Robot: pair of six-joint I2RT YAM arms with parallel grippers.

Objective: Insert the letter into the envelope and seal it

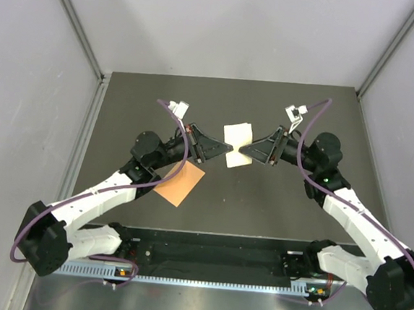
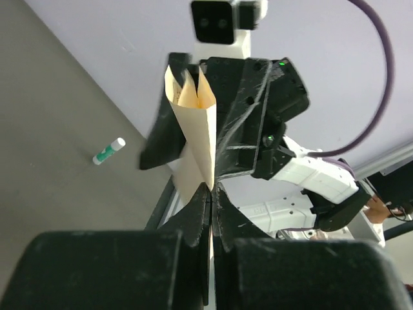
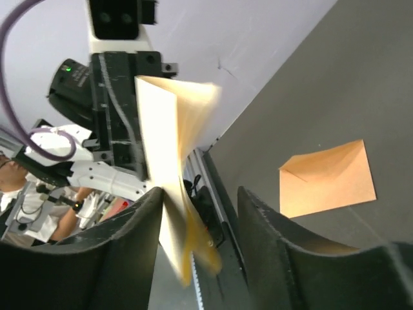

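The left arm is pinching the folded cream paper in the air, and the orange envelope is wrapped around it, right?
No. The left gripper does pinch the letter in the air, but the envelope lies flat on the table, apart from it, as the top view shows.

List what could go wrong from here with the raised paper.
Only the left gripper pinches the pale cream folded paper letter, at one edge; the right gripper stands open around it, so the sheet may droop or slip. Its folds fan apart and could catch on the orange paper envelope, which lies unheld on the table.
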